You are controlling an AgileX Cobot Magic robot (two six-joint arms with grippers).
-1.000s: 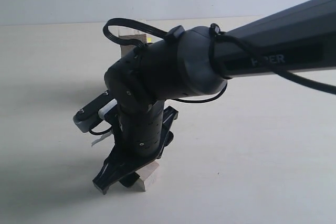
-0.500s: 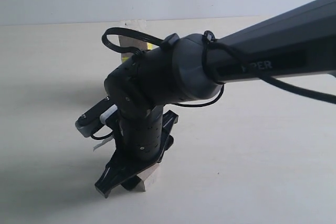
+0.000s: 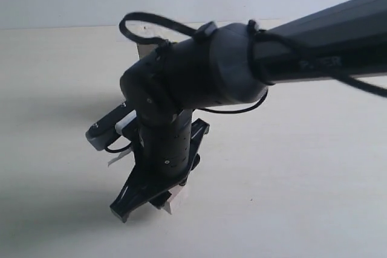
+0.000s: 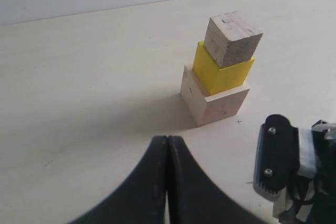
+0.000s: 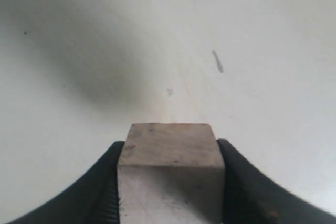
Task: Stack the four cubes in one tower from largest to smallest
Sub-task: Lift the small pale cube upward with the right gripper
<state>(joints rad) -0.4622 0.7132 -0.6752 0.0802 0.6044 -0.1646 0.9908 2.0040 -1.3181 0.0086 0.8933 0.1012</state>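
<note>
1. Gripping the smallest cube (image 5: 170, 182), the right end effector (image 5: 170, 145) has a dark finger pressed flat against each side of the pale wood, as the right wrist view shows at the bottom centre of the frame.
2. Whether that cube rests on the worktop (image 5: 252, 35) or hangs just above it cannot be told; a soft grey shadow lies on the surface beyond it.
3. In the exterior view the right arm (image 3: 290, 58) reaches in from the upper right and bends down at the middle, and its end effector (image 3: 151, 200) points at the worktop (image 3: 302, 179) in the lower left of centre.
4. Only a pale corner of the held cube (image 3: 175, 194) shows there, between the black fingers.
5. The tower (image 4: 220, 77) stands right of centre in the left wrist view, three blocks high.
6. Its base is the large pale cube (image 4: 215, 103); the yellow cube (image 4: 223, 74) sits on that, and the small pale cube (image 4: 233, 38) sits on top, each turned a little against the one below.
7. The left end effector (image 4: 168, 182) is at the bottom centre of that view, fingers pressed together with nothing between them, well apart from the tower.
8. A black part of the right arm (image 4: 275, 156) shows in the lower right corner of the same view, near the tower's base.
</note>
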